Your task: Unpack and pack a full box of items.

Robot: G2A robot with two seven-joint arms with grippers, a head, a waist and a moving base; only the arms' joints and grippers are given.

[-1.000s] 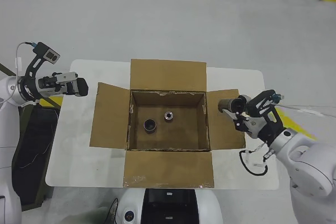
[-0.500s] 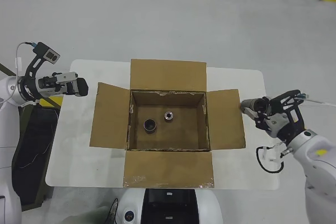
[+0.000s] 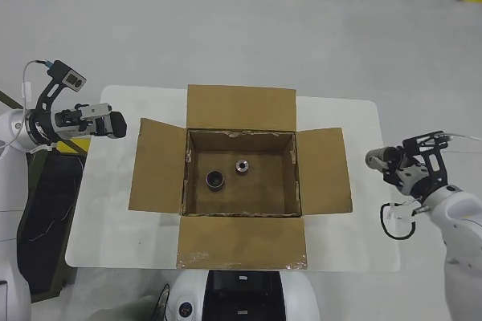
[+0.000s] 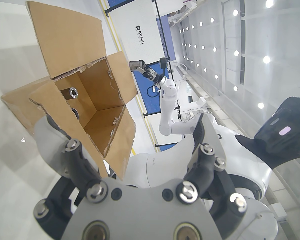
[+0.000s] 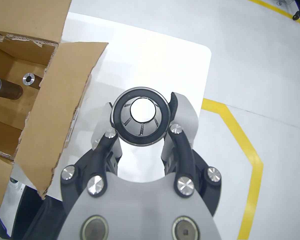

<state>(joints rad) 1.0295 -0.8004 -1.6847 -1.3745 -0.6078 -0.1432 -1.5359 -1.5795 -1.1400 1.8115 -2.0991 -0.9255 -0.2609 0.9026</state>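
**Right gripper (image 5: pixel 142 111) holds a metal tube (image 5: pixel 143 132) beside the box (image 3: pixel 241 104)**

The right gripper is squeezed tight on the hollow metal tube. It hangs over the right side of the white table (image 3: pixel 104 233), just past the open cardboard box's right flap. The left gripper (image 4: pixel 125 128) has its fingers spread wide with nothing in them, out by the table's far left corner. Down in the box sit a dark tube (image 3: pixel 215 179) and a smaller tube with a shiny end (image 3: pixel 242 167), near each other.

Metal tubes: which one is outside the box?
The tube held by the right gripper, right of the box; the other two sit inside it.
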